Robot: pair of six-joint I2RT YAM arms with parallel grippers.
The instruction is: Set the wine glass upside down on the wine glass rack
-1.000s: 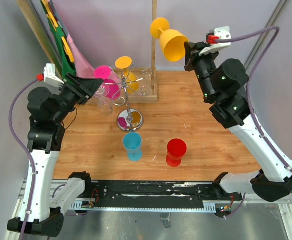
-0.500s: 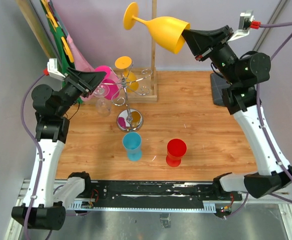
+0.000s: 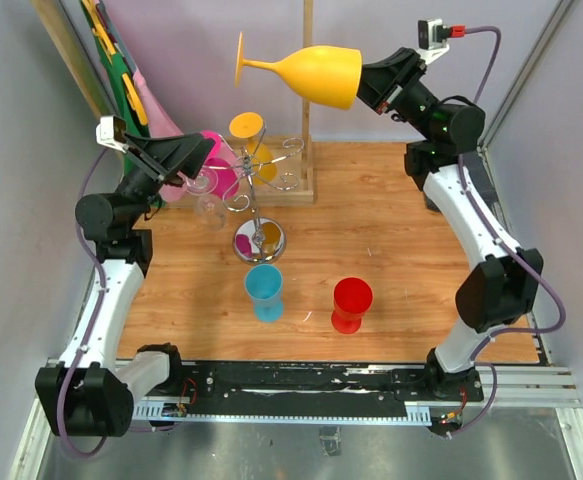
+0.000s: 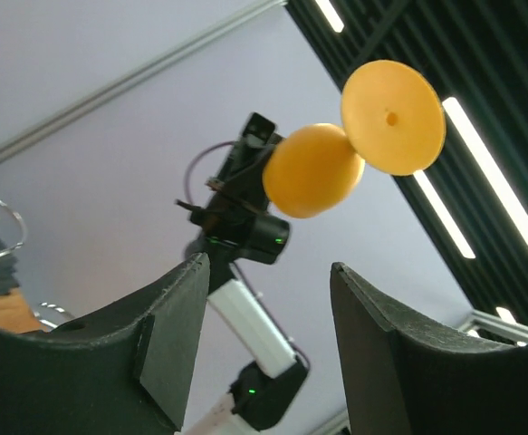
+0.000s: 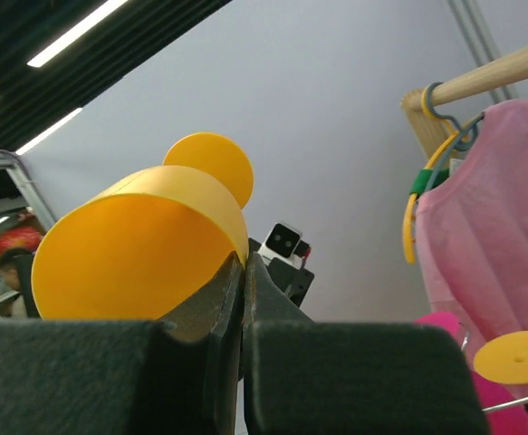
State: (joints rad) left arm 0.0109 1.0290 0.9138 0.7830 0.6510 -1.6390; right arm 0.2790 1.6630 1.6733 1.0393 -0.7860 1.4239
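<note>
Overhead, the yellow wine glass (image 3: 306,73) lies sideways in the air (foot pointing left), rim pinched by the right gripper (image 3: 368,85), well apart from the silver wine glass rack (image 3: 259,240); left gripper (image 3: 193,157) spread, rack arms hard to trace among other glasses (image 3: 214,165)

The wooden surface (image 3: 391,250) carries a blue glass (image 3: 264,290), a red glass (image 3: 351,303), the wine glass rack (image 3: 259,240) and a wooden frame (image 3: 308,120).
</note>
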